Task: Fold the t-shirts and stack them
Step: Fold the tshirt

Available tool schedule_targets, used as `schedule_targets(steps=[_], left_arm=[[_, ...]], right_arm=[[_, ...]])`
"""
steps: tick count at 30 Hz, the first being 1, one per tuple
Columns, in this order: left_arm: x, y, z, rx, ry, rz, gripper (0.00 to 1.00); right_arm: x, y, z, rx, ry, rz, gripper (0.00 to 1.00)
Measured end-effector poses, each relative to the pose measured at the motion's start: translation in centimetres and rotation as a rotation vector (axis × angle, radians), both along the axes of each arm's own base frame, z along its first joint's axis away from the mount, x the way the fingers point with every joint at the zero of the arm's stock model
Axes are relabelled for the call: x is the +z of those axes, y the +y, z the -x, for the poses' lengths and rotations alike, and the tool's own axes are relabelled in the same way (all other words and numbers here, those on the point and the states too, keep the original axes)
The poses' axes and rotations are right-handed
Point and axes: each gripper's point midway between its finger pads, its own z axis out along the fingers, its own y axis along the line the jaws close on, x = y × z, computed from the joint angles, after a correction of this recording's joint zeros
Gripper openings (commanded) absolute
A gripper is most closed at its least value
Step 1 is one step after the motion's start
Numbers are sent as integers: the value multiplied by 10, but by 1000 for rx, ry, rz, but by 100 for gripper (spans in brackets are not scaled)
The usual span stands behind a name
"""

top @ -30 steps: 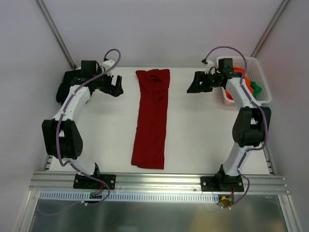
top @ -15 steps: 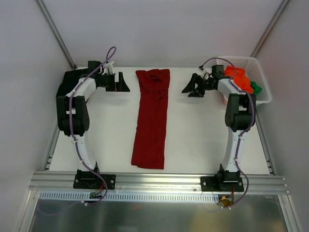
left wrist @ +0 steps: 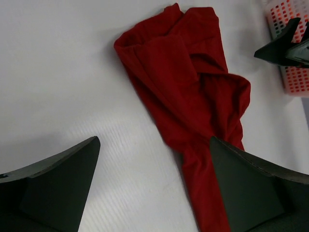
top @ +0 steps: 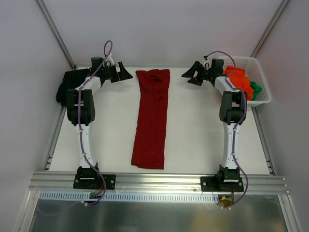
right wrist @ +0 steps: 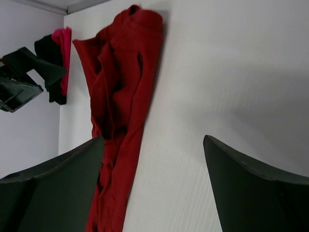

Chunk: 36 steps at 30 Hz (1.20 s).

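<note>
Top external view: the dark red shirt (top: 152, 118) lies mid-table as one long narrow strip, running from 12 o'clock down toward 6. The far end is bunched and wrinkly and the near end is flatter. Nothing is touching it.

The left gripper (top: 123, 73) is at roughly 9 o'clock from the strip's far end, just beside it, with its tips pointing at the cloth. In the left wrist view the fingers (left wrist: 58, 188) are spread wide with only table and shirt (left wrist: 193, 96) below, so it's open and empty. The right gripper (top: 192, 77) sits at 3 o'clock from that same end, a bit further off. Its fingers (right wrist: 251, 193) are wide apart too and hold nothing, with the shirt (right wrist: 120, 96) off to one side.

Further out, a black shirt (top: 67, 86) is heaped at the 10 o'clock corner of the table (top: 193, 140). The basket (top: 259, 72) sits at the 2 o'clock corner with an orange shirt (top: 239, 79) and a green shirt (top: 255, 88) piled inside.
</note>
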Motion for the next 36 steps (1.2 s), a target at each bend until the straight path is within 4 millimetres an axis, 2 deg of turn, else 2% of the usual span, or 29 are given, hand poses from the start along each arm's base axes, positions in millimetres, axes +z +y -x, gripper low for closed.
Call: schedule_targets(steps=[3,6,7,10,13,15,17,20,22,24,26,28,32,33,36], left_arm=[[-15,-9,-19,-14,68,96,99],[-41,-20,-15,-44,189,198,99],[-45,-24,-10,-70,222,236,99],[-38,-28,-1,-115,232,253,99],[-33,-26,16,-109,223,174,99],[-22,-24,32,-102,206,104,99],[3,-23,44,-91,150,29,99],[51,-31,55,-111,30,-37,99],[80,-37,60,-125,-51,-67,99],[93,-43,65,-137,-100,-99,99],[88,-46,69,-143,-106,-130,99],[75,-46,74,-144,-77,-151,99],[44,-37,84,-137,-3,-206,99],[40,-34,85,-131,4,-223,99],[32,-28,84,-121,0,-268,99]], right_arm=[[-4,7,-15,-11,25,-44,88],[-8,26,-8,30,83,-124,99],[-10,35,-3,62,100,-147,99],[-20,59,15,160,129,-129,99],[-20,75,33,217,75,-11,99],[-17,81,45,234,28,126,99],[-6,87,51,252,-54,270,99],[21,102,57,273,-212,503,99],[45,120,64,297,-334,627,97],[62,141,75,330,-421,692,91],[69,157,85,365,-482,740,82],[66,161,87,382,-503,783,75],[42,141,74,376,-493,929,74],[35,135,70,371,-489,972,78],[19,120,63,364,-469,1067,79]])
